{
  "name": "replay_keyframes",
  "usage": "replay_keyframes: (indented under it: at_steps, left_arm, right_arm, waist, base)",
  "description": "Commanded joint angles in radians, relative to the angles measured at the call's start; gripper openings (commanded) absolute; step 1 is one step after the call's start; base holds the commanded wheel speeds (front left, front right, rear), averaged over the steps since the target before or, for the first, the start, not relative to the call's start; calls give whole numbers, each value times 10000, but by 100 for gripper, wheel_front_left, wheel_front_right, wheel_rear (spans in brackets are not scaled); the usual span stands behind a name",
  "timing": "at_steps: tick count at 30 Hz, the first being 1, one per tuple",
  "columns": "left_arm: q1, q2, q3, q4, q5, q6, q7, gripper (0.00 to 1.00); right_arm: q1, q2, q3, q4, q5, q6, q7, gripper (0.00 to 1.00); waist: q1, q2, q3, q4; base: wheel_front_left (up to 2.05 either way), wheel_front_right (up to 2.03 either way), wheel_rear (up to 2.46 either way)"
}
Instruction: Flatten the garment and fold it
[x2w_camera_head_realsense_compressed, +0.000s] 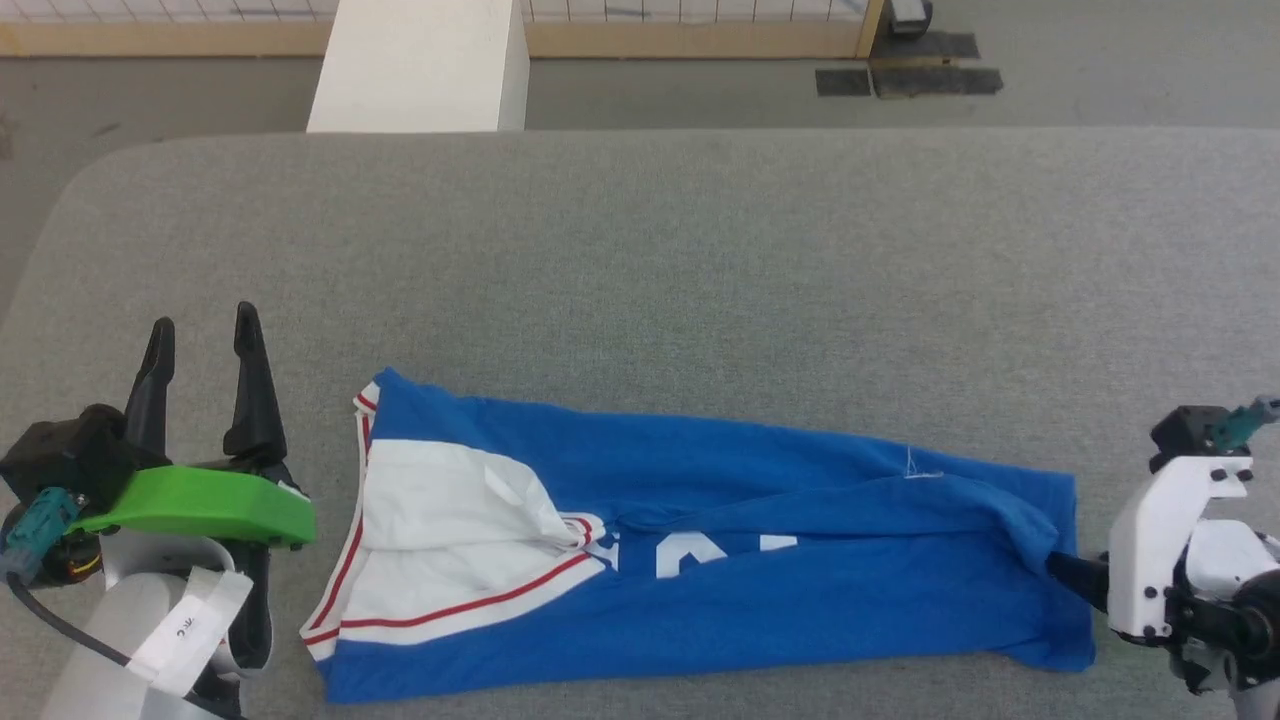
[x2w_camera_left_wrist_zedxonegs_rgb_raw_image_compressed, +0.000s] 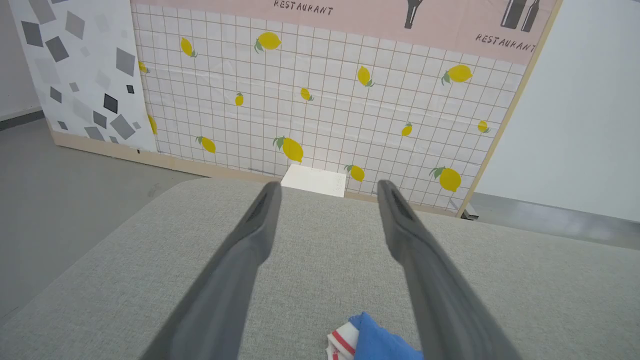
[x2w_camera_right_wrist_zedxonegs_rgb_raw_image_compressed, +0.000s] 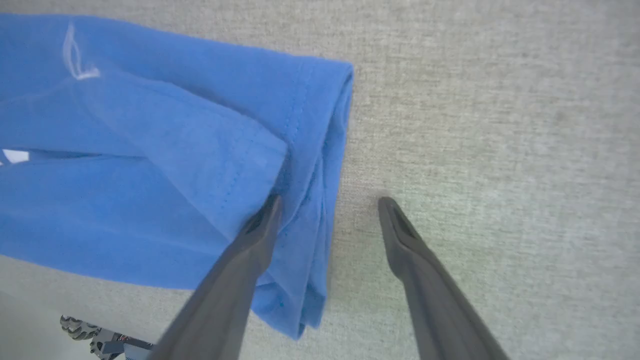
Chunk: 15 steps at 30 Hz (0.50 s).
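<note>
On the counter (x2w_camera_head_realsense_compressed: 700, 250): blue shirt (x2w_camera_head_realsense_compressed: 720, 570), folded long.
Left fingers (x2w_camera_head_realsense_compressed: 255, 390): spread, empty.
Right fingers (x2w_camera_right_wrist_zedxonegs_rgb_raw_image_compressed: 250, 260): spread, one against hem.

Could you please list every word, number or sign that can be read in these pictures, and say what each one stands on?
"RESTAURANT": on the pink wall panel, top middle.
"RESTAURANT": again on that panel, under the bottle silhouettes.
White lettering on the garment: partly folded under, unreadable.
Mark on the white tape on the left arm: too small to read.
</note>
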Motion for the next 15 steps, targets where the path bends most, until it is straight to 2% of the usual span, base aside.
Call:
replay_keyframes:
  at_steps: [1, 15]
  left_arm:
    - [157, -72, 30, -64, 137, 36, -105, 100]
    - [338, -495, 276, -160, 481, -115, -201, 100]
  right_arm:
    - [-208, -16, 163, 82, 108, -13, -40, 100]
    - [-868, 41, 1989, 766, 832, -13, -444, 100]
  waist:
    - [0, 0, 228, 63]
    - [0, 0, 488, 123]
  base:
    - [0, 0, 0]
    - [0, 0, 0]
